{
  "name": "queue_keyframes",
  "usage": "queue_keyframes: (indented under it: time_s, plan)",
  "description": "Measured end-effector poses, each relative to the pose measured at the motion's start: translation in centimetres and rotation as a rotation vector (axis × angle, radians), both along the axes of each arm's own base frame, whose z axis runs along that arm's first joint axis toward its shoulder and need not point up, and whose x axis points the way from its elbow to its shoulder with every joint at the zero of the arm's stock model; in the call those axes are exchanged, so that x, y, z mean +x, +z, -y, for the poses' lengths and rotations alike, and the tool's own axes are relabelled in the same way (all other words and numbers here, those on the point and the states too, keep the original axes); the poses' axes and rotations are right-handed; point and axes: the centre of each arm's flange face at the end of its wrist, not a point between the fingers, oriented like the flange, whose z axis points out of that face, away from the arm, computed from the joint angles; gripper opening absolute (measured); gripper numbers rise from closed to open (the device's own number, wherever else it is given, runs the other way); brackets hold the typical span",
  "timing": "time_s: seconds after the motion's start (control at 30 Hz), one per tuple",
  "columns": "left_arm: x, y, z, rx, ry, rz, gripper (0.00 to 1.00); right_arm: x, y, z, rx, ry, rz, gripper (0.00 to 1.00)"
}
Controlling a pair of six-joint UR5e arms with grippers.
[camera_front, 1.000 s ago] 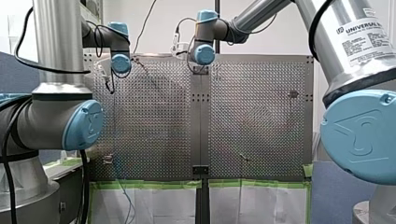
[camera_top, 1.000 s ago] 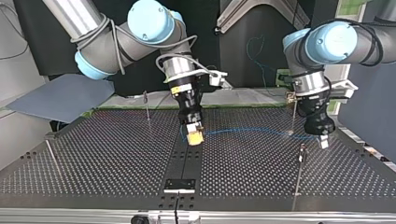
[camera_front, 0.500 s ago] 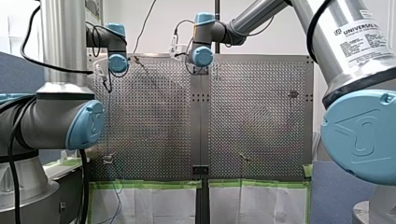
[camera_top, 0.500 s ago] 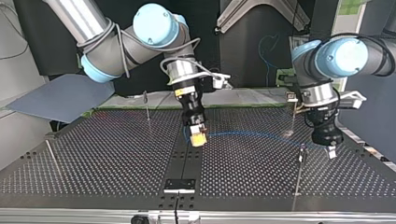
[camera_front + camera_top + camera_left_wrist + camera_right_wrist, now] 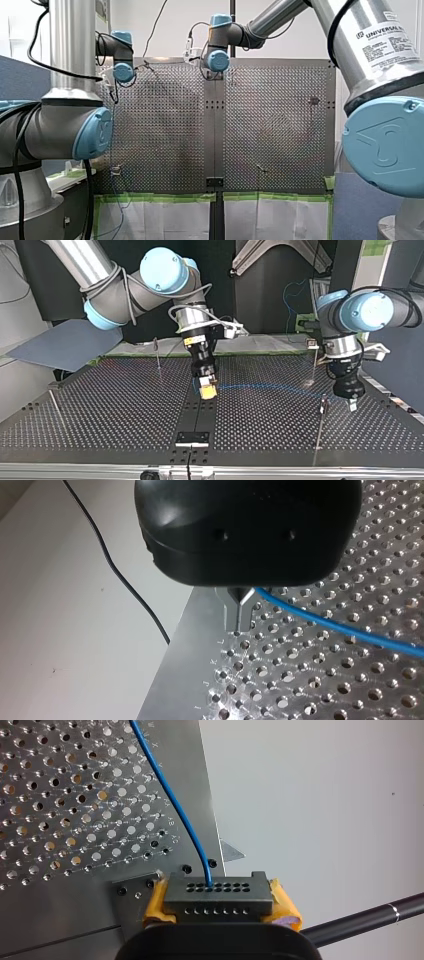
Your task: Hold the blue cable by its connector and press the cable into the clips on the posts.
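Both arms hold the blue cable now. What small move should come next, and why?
Probably my left gripper should ease the blue cable toward the clip on the post beside it: it pinches the cable near that post, and my right gripper holds the connector, yet the cable seems unclipped.

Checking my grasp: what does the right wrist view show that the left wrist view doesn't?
Only the right wrist view: the connector clamped between my right hand's yellow pads, the blue cable plugged into it. Only the left wrist view: my left hand's metal fingers shut on that cable, and a black wire. Both: cable over the perforated table.
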Motion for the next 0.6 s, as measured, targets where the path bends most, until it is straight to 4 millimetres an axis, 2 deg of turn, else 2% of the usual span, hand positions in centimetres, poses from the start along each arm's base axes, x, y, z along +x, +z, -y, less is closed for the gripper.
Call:
queue_keyframes:
  time_s: [0.6]
  plan:
    - [1.2, 1.9, -0.9, -0.014, -0.055, 0.045, 0.0, -0.7, 0.1, 1.4, -0.001, -0.009, 0.011, 0.0]
